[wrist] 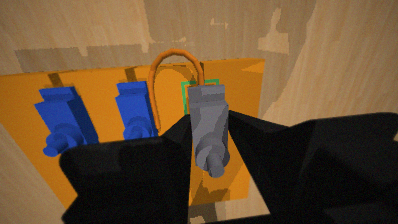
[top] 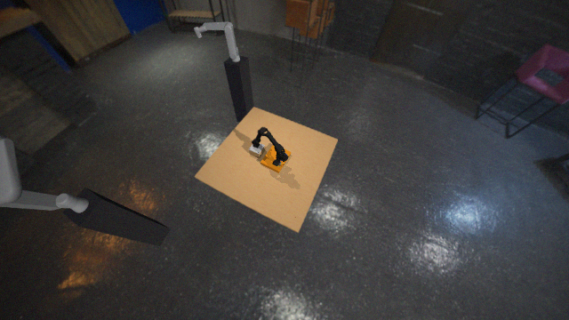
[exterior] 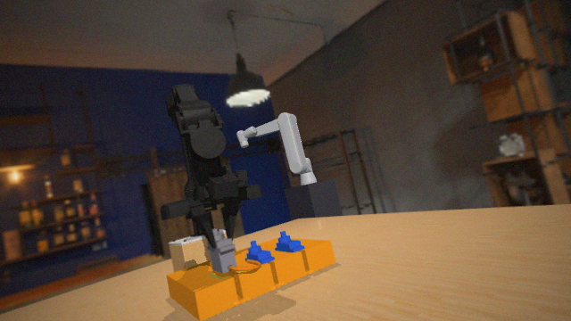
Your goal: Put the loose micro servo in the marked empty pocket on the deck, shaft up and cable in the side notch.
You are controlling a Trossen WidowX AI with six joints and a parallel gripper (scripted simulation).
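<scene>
- gripper (wrist: 207, 137) is clamped on the grey micro servo (wrist: 207, 120), shaft up so it'll drop in the right way
- servo hangs right over the green-marked pocket (wrist: 186, 90) on the orange deck (wrist: 100, 77), not seated yet
- orange cable (wrist: 172, 55) loops out toward the notch side

servo (wrist: 207, 122) over deck (wrist: 105, 75) pocket (wrist: 187, 87) — two seated servos (wrist: 65, 117) left
</scene>
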